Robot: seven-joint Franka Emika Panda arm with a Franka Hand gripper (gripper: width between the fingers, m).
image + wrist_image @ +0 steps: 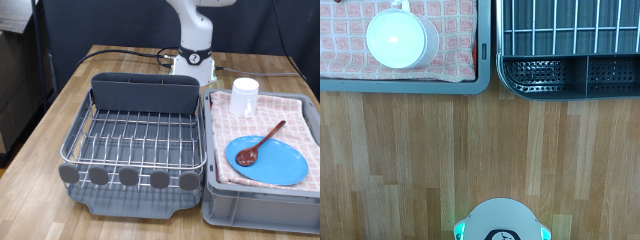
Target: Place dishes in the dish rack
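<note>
Three dishes, a round sky-blue plate bearing a slim red-brown spoon and a white cylindrical cup, rest on checked cloth in a grey bin beside the silver wire dish rack; jaws unseen, open and empty; the soft cloth may let the flat plate slip.

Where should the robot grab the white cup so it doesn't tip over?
Probably best around the sides, coming straight down from above. The white cup stands upside down on the checked cloth in the grey bin, so the jaws could close around its outside. Its sides look free; the spoon lies apart on the blue plate.
</note>
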